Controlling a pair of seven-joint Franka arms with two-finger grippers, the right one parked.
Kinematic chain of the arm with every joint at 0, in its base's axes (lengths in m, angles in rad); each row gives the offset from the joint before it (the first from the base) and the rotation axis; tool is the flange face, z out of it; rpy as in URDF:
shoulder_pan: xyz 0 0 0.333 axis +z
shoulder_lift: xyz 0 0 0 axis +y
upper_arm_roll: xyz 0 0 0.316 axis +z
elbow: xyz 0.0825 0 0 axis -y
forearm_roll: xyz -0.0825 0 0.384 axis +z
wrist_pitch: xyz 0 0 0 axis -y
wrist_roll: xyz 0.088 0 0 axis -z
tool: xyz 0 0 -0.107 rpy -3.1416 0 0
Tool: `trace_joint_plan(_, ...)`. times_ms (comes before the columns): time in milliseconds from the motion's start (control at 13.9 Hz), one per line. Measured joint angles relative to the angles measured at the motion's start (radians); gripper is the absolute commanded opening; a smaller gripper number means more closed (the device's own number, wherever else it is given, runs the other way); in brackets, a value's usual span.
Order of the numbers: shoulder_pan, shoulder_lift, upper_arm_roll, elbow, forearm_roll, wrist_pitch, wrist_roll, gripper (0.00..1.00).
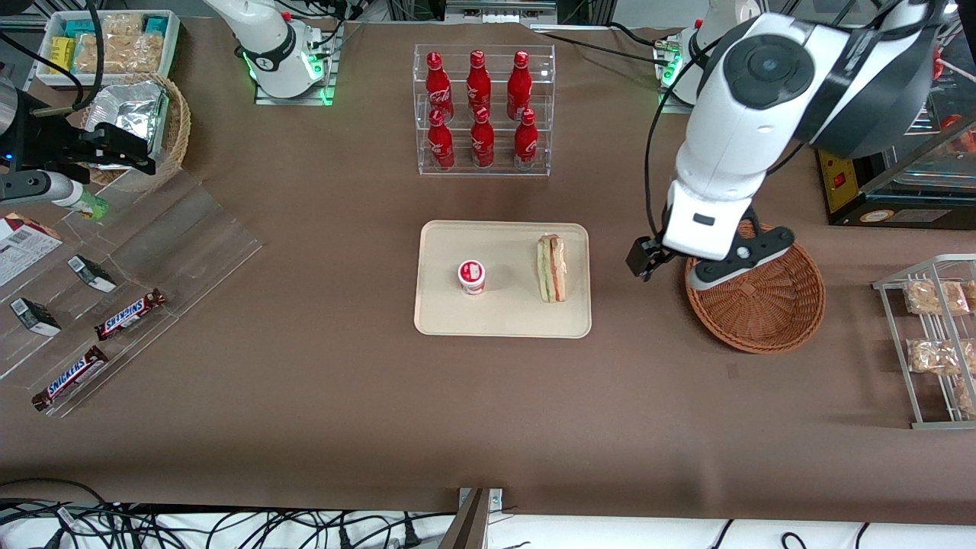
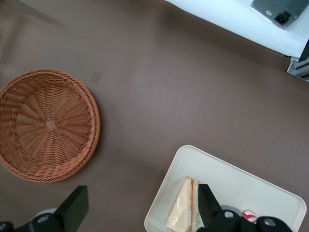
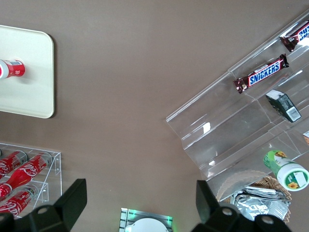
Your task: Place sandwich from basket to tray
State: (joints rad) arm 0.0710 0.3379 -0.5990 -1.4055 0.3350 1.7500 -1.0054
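Sandwich, a wrapped triangular wedge of pale bread (image 1: 552, 268), lies on the flat cream rectangular tray (image 1: 503, 324), well apart from the claw (image 2: 140, 208). The claw hangs with fingers spread, holding nothing, above the brown counter (image 1: 343, 396) between the tray and the round reddish-brown wicker basket (image 1: 770, 305).
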Motion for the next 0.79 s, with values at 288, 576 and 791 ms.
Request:
trace_joint_plan(288,0.085,-0.022,0.005,-0.001,-0.075,-0.01,0.128,1.0)
trace_joint_plan(576,0.09,-0.093,0.151,-0.002,-0.176,-0.061,0.362,1.0)
trace_joint_plan(791,0.063,-0.137,0.242,-0.005,-0.198,-0.109,0.507,1.0)
